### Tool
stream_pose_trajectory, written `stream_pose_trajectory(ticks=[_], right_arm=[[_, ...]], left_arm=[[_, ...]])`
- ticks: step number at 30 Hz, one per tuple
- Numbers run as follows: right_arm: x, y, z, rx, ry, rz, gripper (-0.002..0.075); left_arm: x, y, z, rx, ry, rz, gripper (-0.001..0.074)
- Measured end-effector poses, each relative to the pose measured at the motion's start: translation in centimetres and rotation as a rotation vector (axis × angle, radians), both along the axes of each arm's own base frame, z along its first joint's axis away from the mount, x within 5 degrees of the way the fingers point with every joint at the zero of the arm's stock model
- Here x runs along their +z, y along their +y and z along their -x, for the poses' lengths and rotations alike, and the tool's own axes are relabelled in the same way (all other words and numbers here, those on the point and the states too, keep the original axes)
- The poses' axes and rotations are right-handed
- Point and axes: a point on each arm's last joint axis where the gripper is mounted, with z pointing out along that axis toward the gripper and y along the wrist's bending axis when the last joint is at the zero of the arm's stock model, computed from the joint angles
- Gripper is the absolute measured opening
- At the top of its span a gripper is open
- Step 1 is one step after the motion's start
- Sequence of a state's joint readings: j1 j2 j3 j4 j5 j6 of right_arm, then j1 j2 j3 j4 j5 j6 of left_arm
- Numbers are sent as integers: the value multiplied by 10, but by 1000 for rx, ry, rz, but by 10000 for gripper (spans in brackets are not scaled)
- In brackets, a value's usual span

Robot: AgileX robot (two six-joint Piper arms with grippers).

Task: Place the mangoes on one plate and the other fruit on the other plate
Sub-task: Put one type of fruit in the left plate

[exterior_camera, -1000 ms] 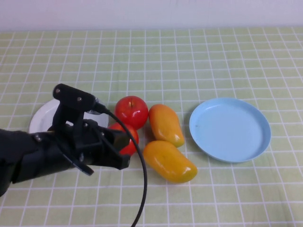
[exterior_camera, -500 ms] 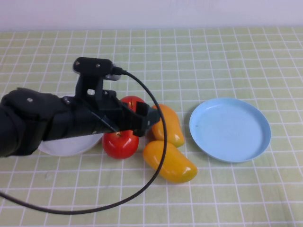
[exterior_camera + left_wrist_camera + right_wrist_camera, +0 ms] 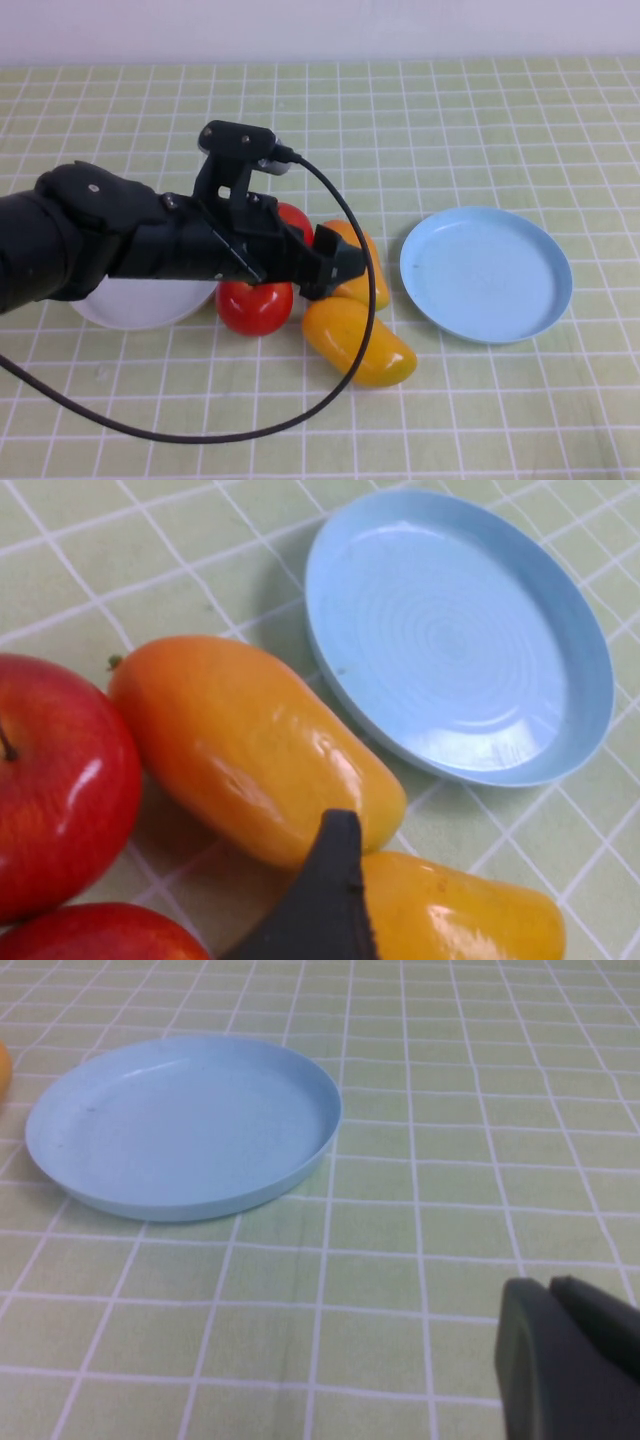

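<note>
Nearest the counter's (image 3: 520, 420) front edge, the front mango (image 3: 358, 342) is seen lying at the middle, just apart from the front apple (image 3: 254, 306) on its left. Just behind it, the rear mango (image 3: 357, 262) is partly covered by the left end effector (image 3: 338, 268), which is held over the fruit cluster at the counter's middle; its fingers are wide apart, though only one dark fingertip (image 3: 325, 900) is shown in the left wrist view. The rear apple (image 3: 292, 217) is mostly hidden behind the arm. The white plate (image 3: 150, 305) is seen toward the left edge, largely under the left arm. The light blue plate (image 3: 486, 273) sits right of the mangoes, near but apart. The right end effector (image 3: 565, 1360) is seen only in its wrist view, near the blue plate, with fingers pressed together.
</note>
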State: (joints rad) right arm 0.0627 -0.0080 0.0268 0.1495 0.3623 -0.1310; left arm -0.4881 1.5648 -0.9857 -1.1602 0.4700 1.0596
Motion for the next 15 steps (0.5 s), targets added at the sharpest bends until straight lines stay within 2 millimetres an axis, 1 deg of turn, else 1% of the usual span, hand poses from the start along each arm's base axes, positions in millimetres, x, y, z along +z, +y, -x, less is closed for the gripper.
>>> stream_pose_trajectory(ticks=[7,10,15], right_arm=[[0,0,0,0,0,0,-16],[0,0,0,0,0,0,-16],[0,0,0,0,0,0,-16]], left_arm=[[-1,-2,5,-70,5,-17,669],[-3,0,5,-95,-18,-59,669],[-13,9,6,-95,-76,-317,669]])
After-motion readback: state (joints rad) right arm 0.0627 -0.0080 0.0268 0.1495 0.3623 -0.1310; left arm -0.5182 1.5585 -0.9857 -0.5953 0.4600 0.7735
